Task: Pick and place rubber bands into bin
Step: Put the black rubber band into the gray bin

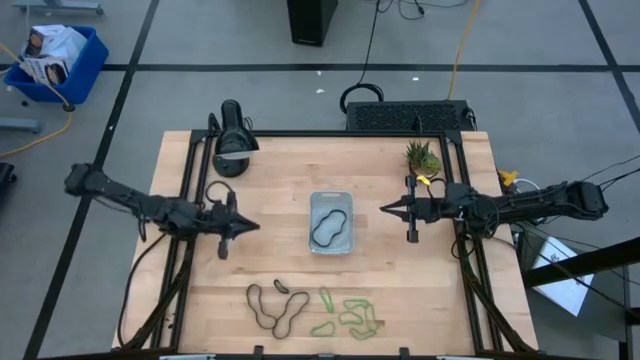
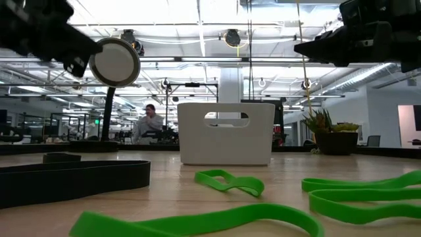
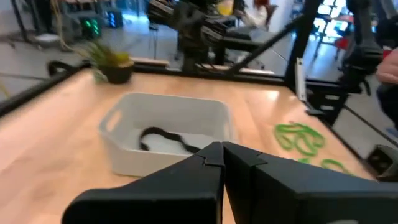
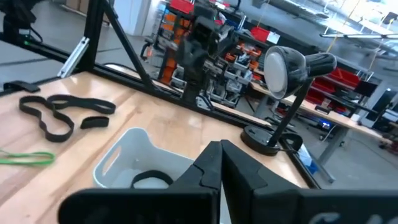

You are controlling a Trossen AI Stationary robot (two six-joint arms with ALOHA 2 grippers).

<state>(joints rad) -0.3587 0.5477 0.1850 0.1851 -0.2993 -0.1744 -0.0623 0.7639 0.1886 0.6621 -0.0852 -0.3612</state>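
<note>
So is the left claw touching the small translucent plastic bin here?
Apart. The high view shows the left claw shut, with bare wooden table between its tip and the small translucent plastic bin.

Bin (image 4: 134, 163) partly hidden behind right gripper fingers (image 4: 205, 171) in right wrist view, black band (image 4: 152, 181) inside only partly seen, green bands (image 2: 358, 191) at 3 o'clock cut by low view edge, person (image 2: 150, 122) far behind too small to tell
</note>
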